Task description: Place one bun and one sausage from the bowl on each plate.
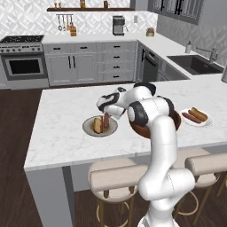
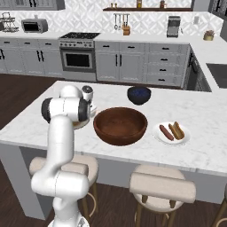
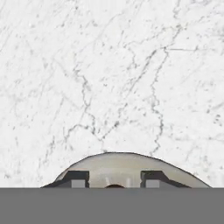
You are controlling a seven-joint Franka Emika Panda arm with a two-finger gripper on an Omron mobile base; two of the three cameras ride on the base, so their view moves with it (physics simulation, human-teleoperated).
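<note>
Fingers (image 3: 78,178) stand somewhat apart in the hand view, with a dark sliver between them at the bottom edge. I cannot tell from these pictures whether they grip it or have let go.

Findings, left to right in the left base view:

- Grey plate (image 1: 88,129), near the worktop's (image 1: 57,133) front edge. A bun (image 1: 96,125) lies on it. Just right of the bun a sausage (image 1: 106,120) stands nearly upright, lower end on or just above the plate, upper end at the fingers.
- Bowl (image 1: 141,131), just right of that plate and largely masked by the arm (image 1: 153,133).
- White plate (image 1: 207,120), well right, already carrying a sausage and a bun side by side.

Governing relation: the sausage sits directly below the fingers, long axis in line with them rather than flat. I judge it must tip or be laid down beside the bun. Released as it stands, it might topple against the bun or roll towards the rim.

Differences between views:

- The right base view looks into the bowl (image 2: 120,125), which appears empty, and shows a blue bowl (image 2: 139,95) behind it. There the arm covers the grey plate.
- The left base view gives the sausage's attitude.
- The hand view gives the plate rim (image 3: 118,162) directly under the fingers, with bare worktop beyond.

I judge the task close to done.
</note>
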